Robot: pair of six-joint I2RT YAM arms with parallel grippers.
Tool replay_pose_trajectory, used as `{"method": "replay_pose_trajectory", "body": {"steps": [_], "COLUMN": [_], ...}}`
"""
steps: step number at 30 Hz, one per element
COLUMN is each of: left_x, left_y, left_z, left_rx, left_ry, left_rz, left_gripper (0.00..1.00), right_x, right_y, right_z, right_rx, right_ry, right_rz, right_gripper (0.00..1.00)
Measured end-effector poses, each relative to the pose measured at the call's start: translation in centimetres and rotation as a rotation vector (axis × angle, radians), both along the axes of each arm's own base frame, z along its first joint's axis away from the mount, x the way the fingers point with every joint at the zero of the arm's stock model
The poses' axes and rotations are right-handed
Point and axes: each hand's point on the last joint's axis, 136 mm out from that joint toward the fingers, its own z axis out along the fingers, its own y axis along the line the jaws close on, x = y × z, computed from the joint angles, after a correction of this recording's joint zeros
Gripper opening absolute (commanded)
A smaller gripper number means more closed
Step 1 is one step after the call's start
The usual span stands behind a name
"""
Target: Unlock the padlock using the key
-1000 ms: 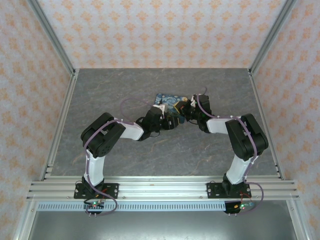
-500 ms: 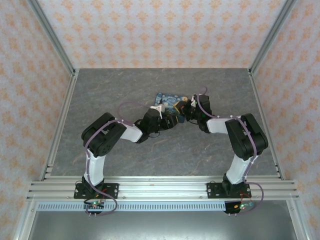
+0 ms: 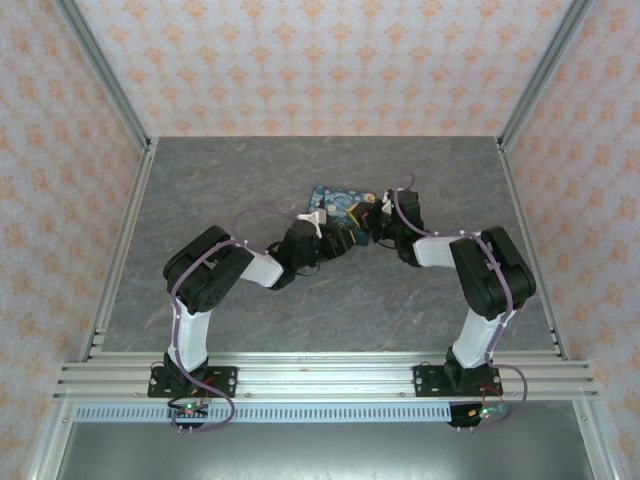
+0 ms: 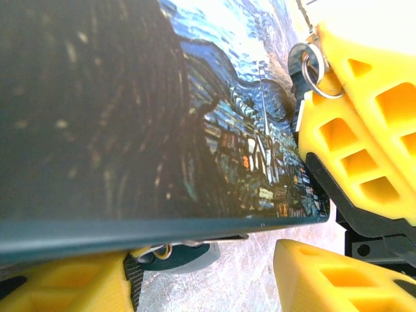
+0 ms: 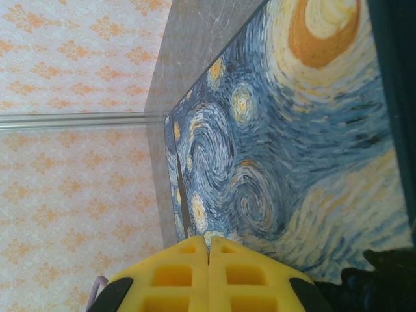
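Here the left arm (image 3: pixel 205 270) is holding its gripper at a slightly different angle than one second earlier in the overhead view. Its wrist is drawn a little to the left and its purple cable (image 3: pixel 250 213) is looping lower. The printed box (image 3: pixel 338 203), the right arm (image 3: pixel 490 275) and the right gripper (image 3: pixel 372 222) are lying as they did. The left gripper (image 3: pixel 336 240) is reaching to the box's near side and the right gripper to its right end, on the grey table (image 3: pixel 230 180).

The left wrist view is supplying what the overhead view is leaving too small to read. There the padlock (image 4: pixel 172 255) is showing as a small rounded teal body just under the box's lower edge. It is lying between the left gripper's spread fingers (image 4: pixel 65 286), nearer the left-hand one in the picture. Its shackle is too unclear to make out. The jaws are standing apart, clamping nothing. At upper right, a metal key ring (image 4: pixel 316 70) is hanging at the tip of the right gripper's yellow fingers. Whether a key blade is pinched there cannot be told.

The right wrist view is showing those fingers (image 5: pixel 182 273) pressed together, pointing at the box's swirled blue-and-yellow face, with the patterned wall (image 5: pixel 65 65) beyond.
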Motion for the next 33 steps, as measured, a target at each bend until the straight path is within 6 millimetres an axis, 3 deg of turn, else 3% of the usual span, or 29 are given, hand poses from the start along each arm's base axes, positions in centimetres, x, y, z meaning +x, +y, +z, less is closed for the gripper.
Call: {"method": "replay_pose_trajectory", "body": {"steps": [18,33], "left_x": [0.01,-0.29], "left_y": [0.01,0.43], "left_z": [-0.08,-0.27], "left_rx": [-0.117,-0.155], "left_ry": [0.006,0.033], "left_rz": [0.095,0.159], "left_gripper": [0.53,0.40], "right_x": [0.19,0.30], "right_y": [0.08,0.12], "right_z": [-0.01,0.03], "right_rx": [0.017,0.029], "right_ry": [-0.003,-0.012], "right_rz": [-0.003,-0.007], "right_gripper": [0.00,0.00]}}
